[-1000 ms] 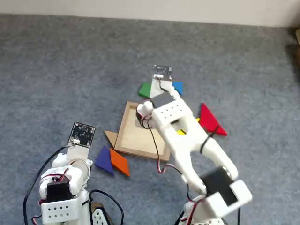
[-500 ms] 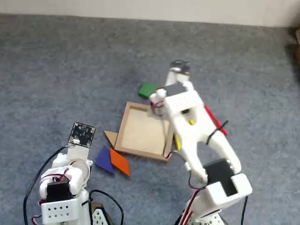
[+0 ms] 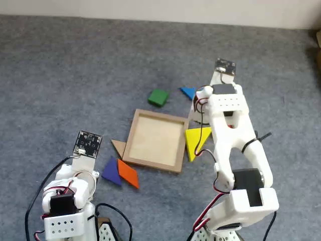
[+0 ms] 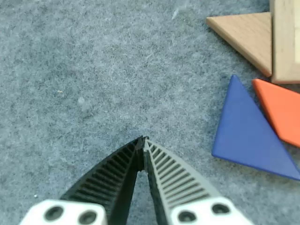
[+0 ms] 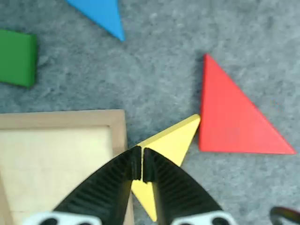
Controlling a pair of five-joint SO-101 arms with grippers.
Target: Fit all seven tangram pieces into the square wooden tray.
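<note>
Nothing is fitted yet. The tray (image 3: pixel 150 164), at the centre of the high view, lies bare, and all seven pieces sit outside it on the bench (image 3: pixel 75 65). The green square (image 3: pixel 158 97) and light blue triangle (image 3: pixel 188 92) lie above it. The yellow triangle (image 3: pixel 195 140) is just right of it, with the red triangle (image 5: pixel 229 117) beside that. The tan triangle (image 3: pixel 119 147), dark blue triangle (image 3: pixel 111 171) and orange piece (image 3: pixel 128 173) cluster at its lower left. The right hand (image 5: pixel 141 157) is closed on nothing over the yellow triangle's edge. The left hand (image 4: pixel 142 140), likewise closed and empty, hangs at lower left.
</note>
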